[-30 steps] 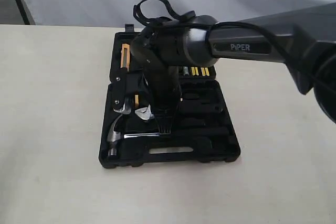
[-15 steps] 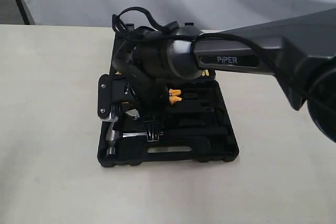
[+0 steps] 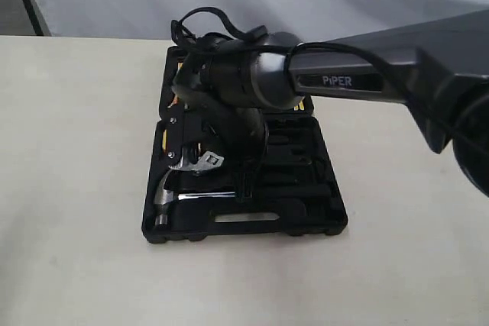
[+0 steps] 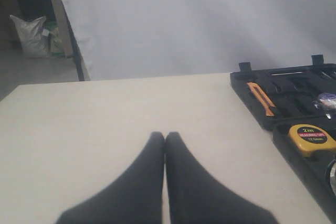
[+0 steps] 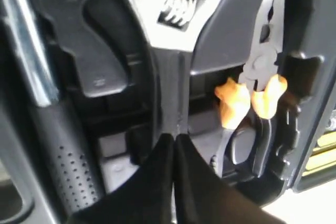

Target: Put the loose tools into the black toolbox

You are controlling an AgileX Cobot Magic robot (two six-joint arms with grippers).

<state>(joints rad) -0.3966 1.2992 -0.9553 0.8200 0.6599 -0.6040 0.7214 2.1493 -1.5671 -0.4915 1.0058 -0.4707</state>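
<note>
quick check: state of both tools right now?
Left tool: closed, holding nothing.
Right tool: closed, tips meeting at the handle of the adjustable wrench; nothing seen between them.

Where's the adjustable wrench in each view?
Exterior view: adjustable wrench, silver jaw showing next to the claw hammer head.
Left wrist view: not in it.
Right wrist view: wrench mid-picture, handle running to the right gripper, beside the orange-handled pliers.
Shared landmark: black toolbox, in all three.
</note>
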